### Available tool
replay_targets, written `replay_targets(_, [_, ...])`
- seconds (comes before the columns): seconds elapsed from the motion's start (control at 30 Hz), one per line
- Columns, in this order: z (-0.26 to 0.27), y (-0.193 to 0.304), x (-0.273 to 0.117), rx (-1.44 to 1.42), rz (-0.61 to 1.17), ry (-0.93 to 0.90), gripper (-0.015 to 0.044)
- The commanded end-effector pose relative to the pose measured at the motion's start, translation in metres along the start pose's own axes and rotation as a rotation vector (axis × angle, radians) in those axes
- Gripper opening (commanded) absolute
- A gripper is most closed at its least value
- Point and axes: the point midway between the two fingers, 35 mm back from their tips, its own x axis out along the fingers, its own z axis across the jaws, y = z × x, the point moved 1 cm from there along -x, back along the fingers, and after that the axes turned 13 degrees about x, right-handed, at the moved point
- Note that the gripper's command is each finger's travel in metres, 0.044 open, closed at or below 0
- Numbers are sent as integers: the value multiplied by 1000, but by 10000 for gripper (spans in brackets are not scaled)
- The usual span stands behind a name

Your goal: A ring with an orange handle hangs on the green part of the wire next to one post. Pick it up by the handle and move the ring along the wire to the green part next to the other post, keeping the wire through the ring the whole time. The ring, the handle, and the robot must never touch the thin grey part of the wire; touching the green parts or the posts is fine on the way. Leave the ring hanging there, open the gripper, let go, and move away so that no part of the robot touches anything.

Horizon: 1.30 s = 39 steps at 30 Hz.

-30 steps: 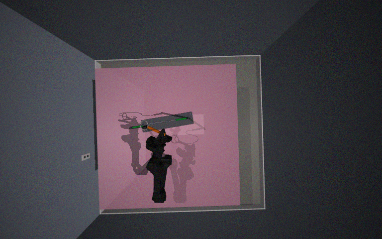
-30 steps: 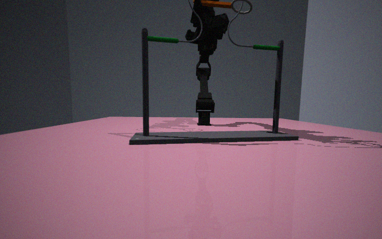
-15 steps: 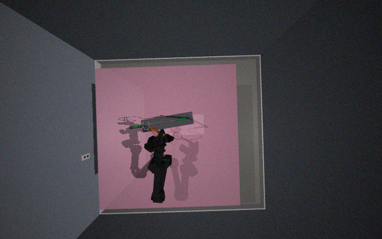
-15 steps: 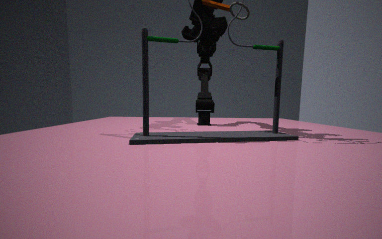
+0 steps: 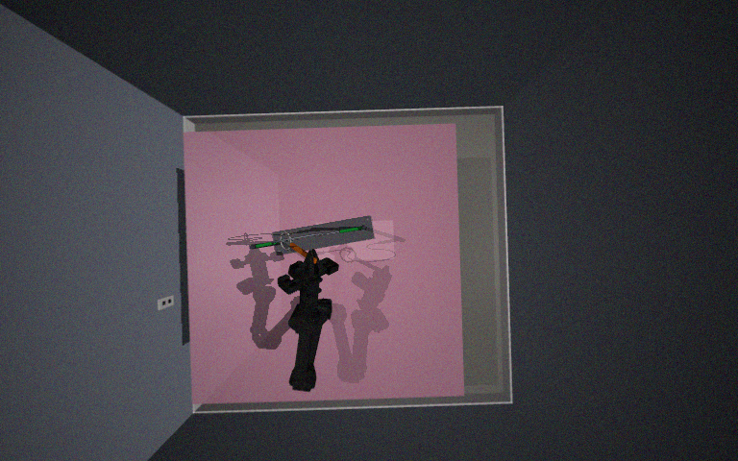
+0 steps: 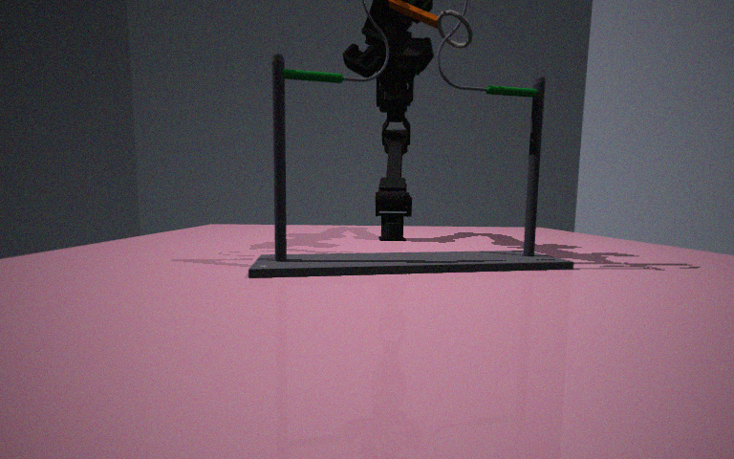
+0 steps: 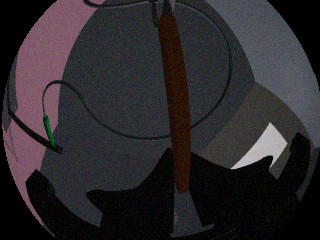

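Note:
My gripper (image 5: 312,255) (image 7: 174,151) is shut on the orange handle (image 5: 299,250) (image 6: 415,10) (image 7: 175,80) near its end, high up and behind the wire. In the exterior view it is partly cut off at the top. The ring (image 6: 470,33) is around the grey wire (image 6: 388,48) (image 7: 230,62), on the right-hand rising part of its loop; whether they touch I cannot tell. The wire's top is out of view there. One green part (image 5: 264,244) (image 6: 511,91) is below the ring; the other green part (image 5: 351,229) (image 6: 313,76) is across the loop.
Two dark posts (image 6: 279,162) (image 6: 532,189) stand on a grey base (image 5: 326,241) (image 6: 411,265) on the pink table top (image 5: 407,336) (image 6: 378,367). The wire curves outward on both sides of the gripper in the wrist view. Arm and wire shadows fall on the table.

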Motion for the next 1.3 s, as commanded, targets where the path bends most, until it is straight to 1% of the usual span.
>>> replay_targets(0.0, [2,0,0,-25,-7,10,-150])
replay_targets(0.23, [8,2,0,-33,-8,15,-150])
replay_targets(0.53, [23,7,-2,26,9,-16,-150])
replay_targets(0.93, [55,10,-8,206,56,-110,-150])
replay_targets(1.27, [88,6,-19,408,110,-217,-150])
